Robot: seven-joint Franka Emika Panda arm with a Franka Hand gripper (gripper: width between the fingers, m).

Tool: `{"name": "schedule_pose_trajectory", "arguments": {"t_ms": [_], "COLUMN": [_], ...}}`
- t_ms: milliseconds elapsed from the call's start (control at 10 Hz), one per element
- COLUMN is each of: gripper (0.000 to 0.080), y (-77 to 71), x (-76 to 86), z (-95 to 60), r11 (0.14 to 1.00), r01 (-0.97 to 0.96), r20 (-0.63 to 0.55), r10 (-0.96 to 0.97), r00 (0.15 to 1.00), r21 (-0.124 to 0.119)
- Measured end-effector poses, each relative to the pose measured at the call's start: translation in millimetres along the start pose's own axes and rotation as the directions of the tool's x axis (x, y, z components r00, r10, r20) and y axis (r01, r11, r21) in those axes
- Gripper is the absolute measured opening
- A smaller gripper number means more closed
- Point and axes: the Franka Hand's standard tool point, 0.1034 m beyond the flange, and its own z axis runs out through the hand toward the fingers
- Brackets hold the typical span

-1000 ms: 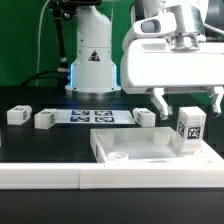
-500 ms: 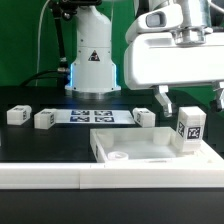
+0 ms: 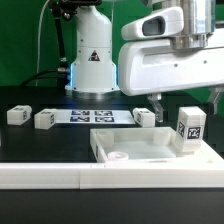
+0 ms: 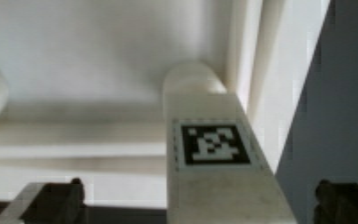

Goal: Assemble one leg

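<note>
A leg (image 3: pixel 189 127), a small white block with a black-and-white tag, stands upright at the right end of the large flat white square part (image 3: pixel 140 148) with a raised rim. My gripper (image 3: pixel 188 99) hangs above the leg, open and empty, one finger on each side and clear of it. In the wrist view the leg (image 4: pixel 211 140) runs up the middle between the two dark fingertips (image 4: pixel 51 204), with gaps on both sides of my gripper (image 4: pixel 197 206). The white part's surface (image 4: pixel 69 90) lies behind the leg.
Three more white tagged blocks lie on the black table: two at the exterior view's left (image 3: pixel 18 115) (image 3: pixel 45 119) and one behind the flat part (image 3: pixel 146 117). The marker board (image 3: pixel 95 115) lies in front of the robot base (image 3: pixel 92 60).
My gripper has stayed above the leg. The leg has stayed standing in place.
</note>
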Motion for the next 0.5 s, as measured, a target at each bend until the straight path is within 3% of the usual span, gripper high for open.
{"name": "schedule_pose_trajectory", "arguments": {"t_ms": [500], "gripper": [0.0624], "y": [-1.8], "x": [-0.9], "z": [2.0], "r11": [0.999], "r01": [-0.053], "r20": [0.044], "r10": [0.053], "r00": [0.998], "r21": [-0.003]}}
